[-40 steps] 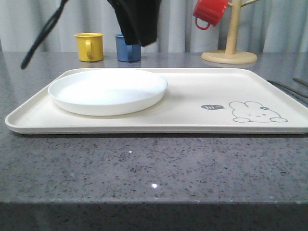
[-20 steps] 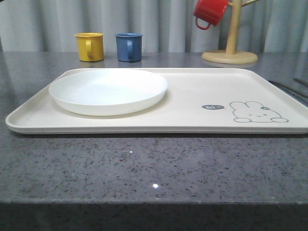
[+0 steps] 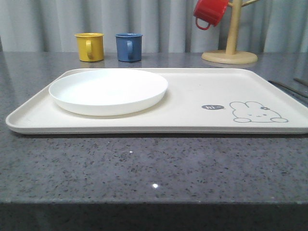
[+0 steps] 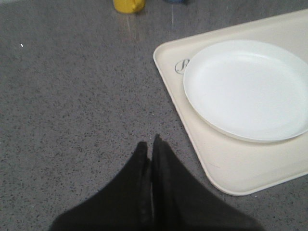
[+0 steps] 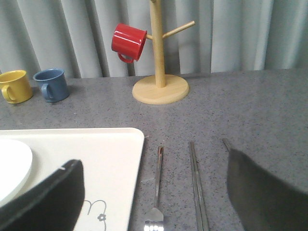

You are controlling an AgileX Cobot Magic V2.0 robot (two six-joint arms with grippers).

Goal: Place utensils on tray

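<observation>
The cream tray [image 3: 192, 103] sits on the grey stone counter [image 3: 144, 163] with a white plate [image 3: 108, 90] on its left half. The cutlery lies off it, just beside its right edge — a fork [image 5: 157, 187], then chopsticks [image 5: 197, 187]. The left gripper [image 4: 150, 149] hangs over bare counter, fingers pressed together, empty. The right gripper [image 5: 154, 192] hovers above the fork — fingers spread wide.

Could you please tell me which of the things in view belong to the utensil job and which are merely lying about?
Part of the job:
fork
chopsticks
tray
right gripper, open
left gripper, shut

Just lying about:
white plate
yellow mug
blue mug
red mug
wooden mug tree
</observation>
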